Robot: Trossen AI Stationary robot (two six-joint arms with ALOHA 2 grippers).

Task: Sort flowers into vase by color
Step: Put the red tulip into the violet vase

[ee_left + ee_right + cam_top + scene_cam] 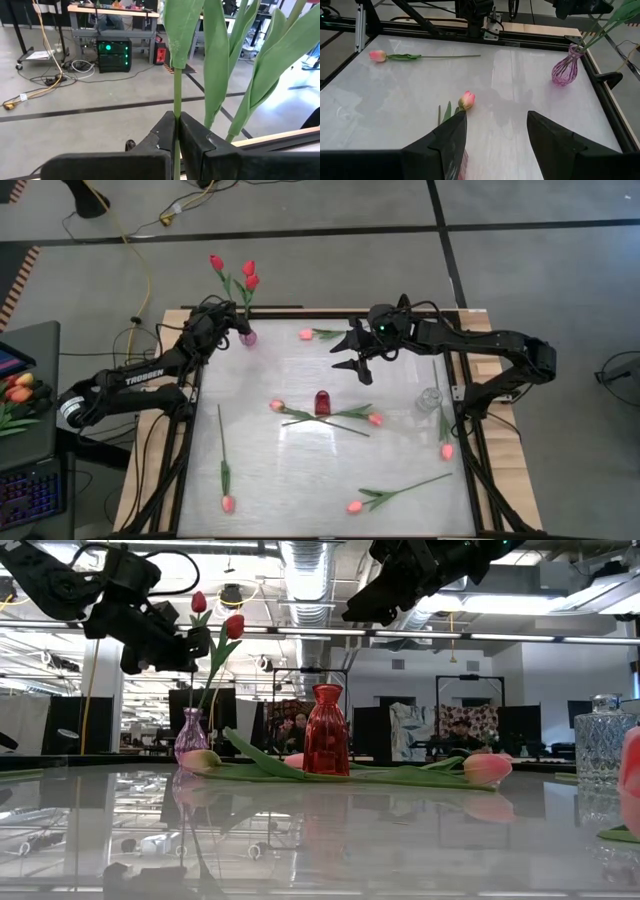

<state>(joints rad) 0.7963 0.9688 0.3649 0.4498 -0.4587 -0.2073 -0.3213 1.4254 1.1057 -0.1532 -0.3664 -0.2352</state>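
- L gripper (237, 328) at table's 11 o'clock, just over purple vase (247, 337); fingers (197, 137) pinched tight on a thin green stem (177, 95), held upright betw. them.
- Purple vase holds three red tulips (249, 277); stems run from vase toward 12 o'clock, heads past the table's far edge in overhead view. Low view: two red heads (233, 626) seen above vase, stems near vertical, slight lean.
- R gripper (352, 351) near 12–1 o'clock, above table, jaws spread wide, nothing in them.
- Pink tulip (322, 334) lies flat just beside R gripper at its 10 o'clock; long axis 9–3, head pointing 9.
- Red vase (322, 402) at centre; two crossed pink tulips (325, 416) lie by it, heads at 9 and 3.
- Clear glass vase (428, 401) at 3 o'clock.
- Other pink tulips flat: one (224, 460) at 8 o'clock, axis 12–6, head toward 6; one (398, 493) at 5, head toward 8; one (443, 427) at 4, head toward 6.
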